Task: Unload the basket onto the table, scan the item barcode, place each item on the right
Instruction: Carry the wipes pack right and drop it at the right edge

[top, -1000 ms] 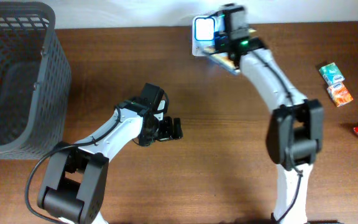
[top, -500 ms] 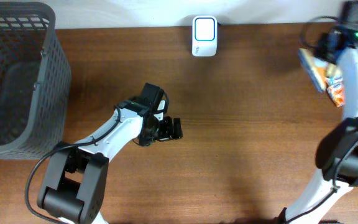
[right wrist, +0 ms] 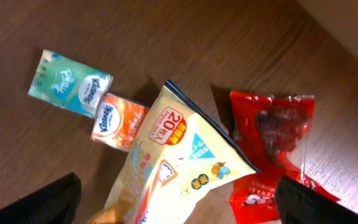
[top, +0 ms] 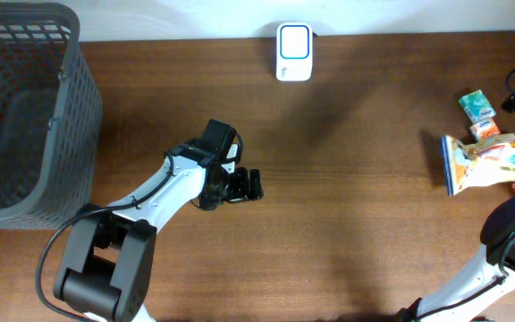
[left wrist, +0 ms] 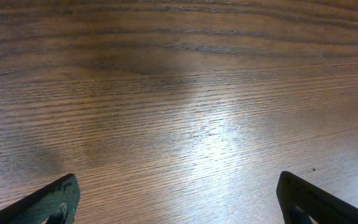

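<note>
Left tool point(left wrist: 179, 202) and right tool point(right wrist: 179, 199) gape; snack bag point(right wrist: 179, 155) lies free; we likely grasp the next item for the scanner point(top: 294, 52).

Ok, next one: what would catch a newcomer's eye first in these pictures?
The bright yellow-and-white snack bag stands out, lying at the right edge of the table among small packets, with the right pincer open above it. After that come the big grey mesh basket at the far left and the white scanner at the back edge.
</note>
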Motion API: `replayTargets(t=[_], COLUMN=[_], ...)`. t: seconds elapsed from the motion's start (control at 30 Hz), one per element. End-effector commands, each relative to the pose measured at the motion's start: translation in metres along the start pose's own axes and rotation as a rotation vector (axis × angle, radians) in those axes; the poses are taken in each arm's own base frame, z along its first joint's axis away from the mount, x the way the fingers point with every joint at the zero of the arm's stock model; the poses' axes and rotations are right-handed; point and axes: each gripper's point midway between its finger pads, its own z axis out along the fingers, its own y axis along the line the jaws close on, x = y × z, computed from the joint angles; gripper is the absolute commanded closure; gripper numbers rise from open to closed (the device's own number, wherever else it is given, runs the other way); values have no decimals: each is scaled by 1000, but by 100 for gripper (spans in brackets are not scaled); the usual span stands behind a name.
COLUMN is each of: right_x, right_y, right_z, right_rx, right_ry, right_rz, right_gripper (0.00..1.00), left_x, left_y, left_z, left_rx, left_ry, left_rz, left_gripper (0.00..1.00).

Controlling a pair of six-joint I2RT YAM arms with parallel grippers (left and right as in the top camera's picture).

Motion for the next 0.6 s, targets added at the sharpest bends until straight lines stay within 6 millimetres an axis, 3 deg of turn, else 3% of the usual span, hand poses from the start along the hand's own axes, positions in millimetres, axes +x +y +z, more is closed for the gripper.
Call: replayTargets(t=[0.0, 0.03, 0.1, 0.27, 0.4, 0.57], right_x=[-21, -23, -26, 8, 51, 106], right_y=[-2, -1, 10, 49, 58, 79], right_z=[-44, -52, -93, -184, -227, -267], right_rx=[-28, -46, -158, -519, -573, -617], right_ry=[-87, -99, -135, -100, -40, -5], right_rz=[26, 27, 29, -11, -73, -313], right_gripper=[1, 1, 1, 1, 1, 1], left_x=[3, 3, 3, 2, 4, 11], left_y=[2, 2, 2, 2, 3, -5], left_z=[4, 4, 4, 4, 4, -9], left_rx=[-8, -8, -8, -7, -11, 26], left_ry=[10, 10, 9, 7, 15, 36], left_rz=[0, 0, 0, 1, -1, 52], left_gripper=[1, 1, 1, 1, 1, 1])
